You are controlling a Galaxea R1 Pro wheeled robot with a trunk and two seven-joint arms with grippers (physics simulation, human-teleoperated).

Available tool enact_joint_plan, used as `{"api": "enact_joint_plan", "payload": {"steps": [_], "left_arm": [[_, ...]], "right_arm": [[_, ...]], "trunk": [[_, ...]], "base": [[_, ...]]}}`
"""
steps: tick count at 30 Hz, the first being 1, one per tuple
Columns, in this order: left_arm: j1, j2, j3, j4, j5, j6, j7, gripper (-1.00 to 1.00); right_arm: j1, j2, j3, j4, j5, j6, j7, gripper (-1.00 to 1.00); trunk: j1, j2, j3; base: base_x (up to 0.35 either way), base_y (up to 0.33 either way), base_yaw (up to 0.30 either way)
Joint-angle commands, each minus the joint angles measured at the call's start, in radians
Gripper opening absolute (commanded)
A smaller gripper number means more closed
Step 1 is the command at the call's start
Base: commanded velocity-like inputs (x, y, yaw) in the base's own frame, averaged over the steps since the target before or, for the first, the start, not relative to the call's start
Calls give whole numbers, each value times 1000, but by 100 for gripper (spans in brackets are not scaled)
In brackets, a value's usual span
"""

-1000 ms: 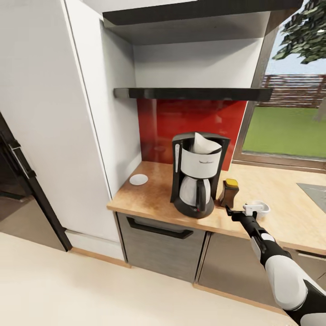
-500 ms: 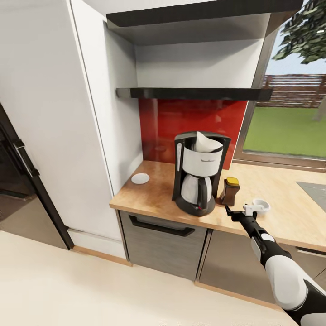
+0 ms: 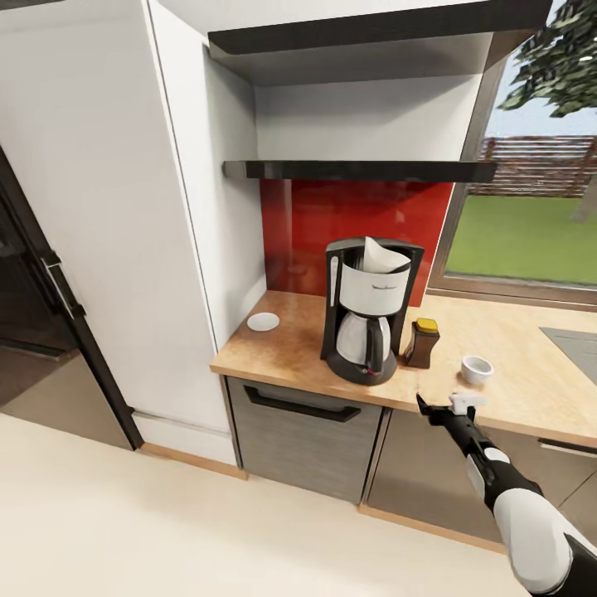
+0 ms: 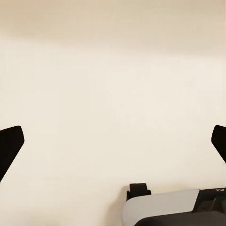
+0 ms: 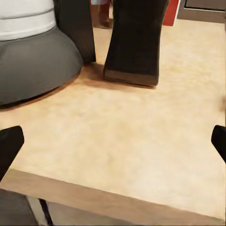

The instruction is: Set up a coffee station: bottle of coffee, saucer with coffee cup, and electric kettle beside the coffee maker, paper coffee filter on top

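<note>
The black-and-white coffee maker (image 3: 369, 319) stands on the wooden countertop (image 3: 290, 352) with a white paper filter (image 3: 383, 255) in its top. A dark coffee bottle (image 3: 422, 343) with a yellow lid stands just right of it. Further right, a white cup (image 3: 477, 369) rests on bare counter. A white saucer (image 3: 263, 322) lies left of the maker with nothing on it. My right gripper (image 3: 442, 404) is open at the counter's front edge, short of the cup. Its wrist view shows the bottle (image 5: 136, 42) and the maker's base (image 5: 37, 61) ahead. My left gripper (image 4: 113, 141) is open over the floor.
A tall white cabinet (image 3: 108, 207) flanks the counter on the left, with a dark appliance (image 3: 33, 282) beyond it. Black shelves (image 3: 356, 170) hang over a red backsplash. A window (image 3: 531, 224) is at the right. A drawer with a black handle (image 3: 311, 406) sits under the counter.
The camera has backed off and shifted. My right gripper has drawn back from the cup to the counter's front edge, and the cup stands free on the counter.
</note>
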Motion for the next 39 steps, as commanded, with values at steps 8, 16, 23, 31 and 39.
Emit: {"api": "enact_joint_plan", "payload": {"steps": [8,16,23,31,39], "left_arm": [[0,2,0,1,-7,-5,0,100],[3,2,0,3,-8,-7,0,100],[5,0,0,4,-9,-7,-1,100],[9,-2,-3,11,-9,-6,0,100],[13,-6,2,16,-3,-6,2,100]], "right_arm": [[166,1,-10,0,2,-3,9,100],[282,0,-119,0,5,0,9,100],[320,-2,-142,12,15,131,10,100],[347,-2,-141,15,128,229,10,100],[360,8,-141,83,192,231,-5,100]], "trunk": [[0,-1,-1],[0,-1,-1],[0,-1,-1],[0,-1,-1],[0,-1,-1]], "base": [[0,0,0],[0,0,0],[0,0,0],[0,0,0],[0,0,0]]}}
